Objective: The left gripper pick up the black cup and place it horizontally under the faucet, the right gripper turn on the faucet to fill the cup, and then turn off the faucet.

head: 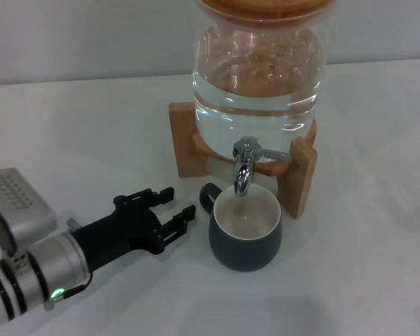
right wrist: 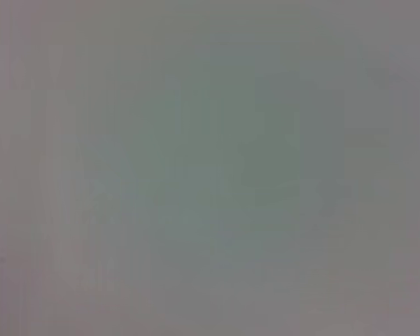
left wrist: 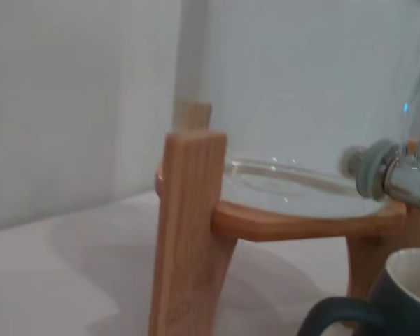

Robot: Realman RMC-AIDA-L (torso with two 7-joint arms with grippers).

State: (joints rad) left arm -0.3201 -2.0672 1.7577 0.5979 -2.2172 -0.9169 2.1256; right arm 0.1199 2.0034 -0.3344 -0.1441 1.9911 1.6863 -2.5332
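Note:
The black cup (head: 245, 230) stands upright on the white table, right under the faucet (head: 243, 165), its handle turned toward my left gripper. The cup's cream inside shows, and I cannot tell if there is water in it. My left gripper (head: 176, 208) is open and empty, a short way to the left of the cup's handle, not touching it. The faucet is fitted to a clear glass water jar (head: 257, 84). In the left wrist view the cup's handle and rim (left wrist: 378, 311) and the faucet (left wrist: 406, 175) show. My right gripper is out of view.
The jar rests on a wooden stand (head: 302, 175) whose legs flank the cup; the stand's near leg (left wrist: 192, 231) stands tall in the left wrist view. The right wrist view is a blank grey blur.

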